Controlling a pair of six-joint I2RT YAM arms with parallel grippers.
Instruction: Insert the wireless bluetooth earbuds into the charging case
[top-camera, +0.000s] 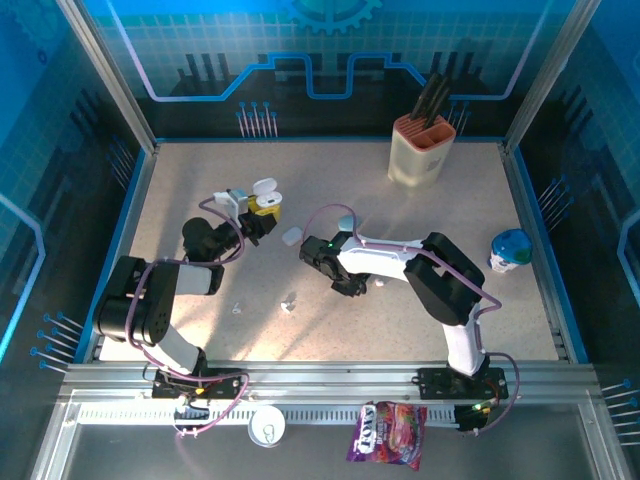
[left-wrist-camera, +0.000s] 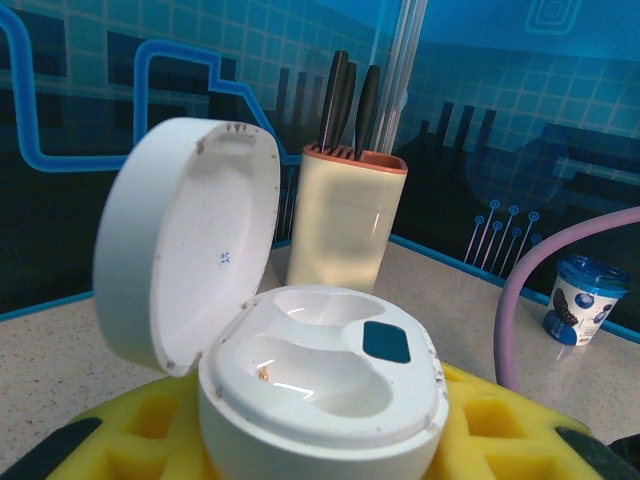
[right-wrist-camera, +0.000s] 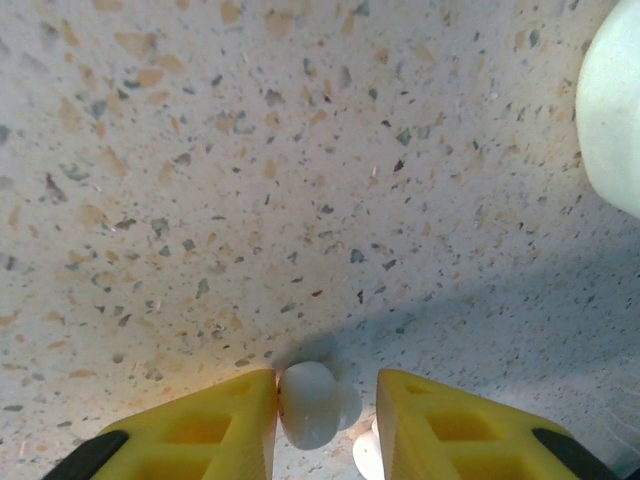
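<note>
**Earbud sitting between the right gripper's fingers**

The right gripper (right-wrist-camera: 325, 385) is hanging low over the speckled tabletop (right-wrist-camera: 300, 150), its jaws standing narrowly apart. A white earbud (right-wrist-camera: 308, 400) is lying between them, touching one yellow finger (right-wrist-camera: 215, 425), with a gap showing to the other. Over to the left, the left gripper (top-camera: 262, 208) is clamping the white charging case (left-wrist-camera: 320, 390), whose lid (left-wrist-camera: 190, 240) is standing open.

Speckled beige table (top-camera: 450, 215) w/ blue circuit-print walls (top-camera: 200, 40), alu frame (top-camera: 330, 377).
</note>
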